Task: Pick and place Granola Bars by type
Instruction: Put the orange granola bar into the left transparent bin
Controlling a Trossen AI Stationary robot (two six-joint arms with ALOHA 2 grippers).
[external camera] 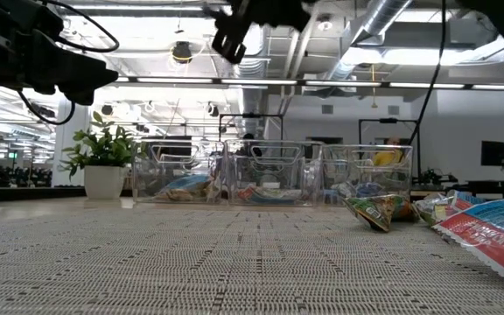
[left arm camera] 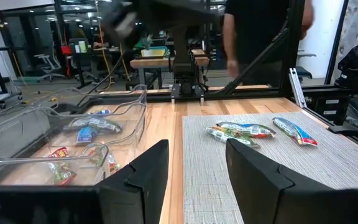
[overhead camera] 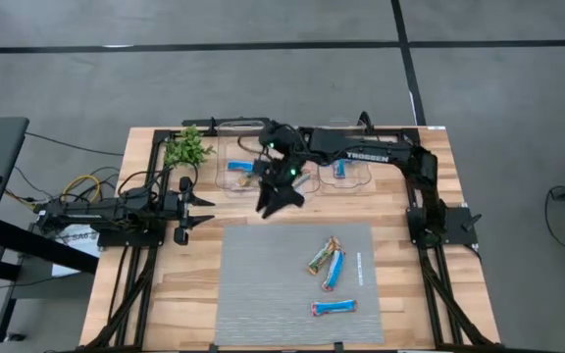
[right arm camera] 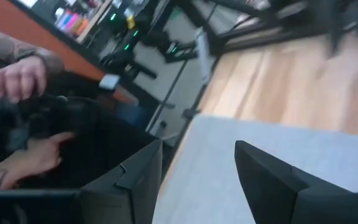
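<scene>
Three granola bars lie flat on the grey mat [overhead camera: 263, 294]: a multicoloured one [overhead camera: 322, 255], a blue-and-white one [overhead camera: 333, 271] beside it, and another blue-and-white one [overhead camera: 333, 307] nearer the table's near edge. More bars lie in the clear bins [overhead camera: 239, 173] [overhead camera: 346, 172]. My right gripper [overhead camera: 279, 202] hangs open and empty above the mat's far edge, just in front of the bins; it shows high up in the low view [external camera: 233, 37]. My left gripper [overhead camera: 198, 210] waits open at the table's left, fingers [left arm camera: 143, 175] pointing across the mat toward the bars [left arm camera: 241, 130].
A green plant sprig [overhead camera: 186, 149] stands at the far left beside the row of three bins [external camera: 269, 173]. A person's hands [right arm camera: 23, 74] show beyond the table in the right wrist view. The mat's left half lies bare.
</scene>
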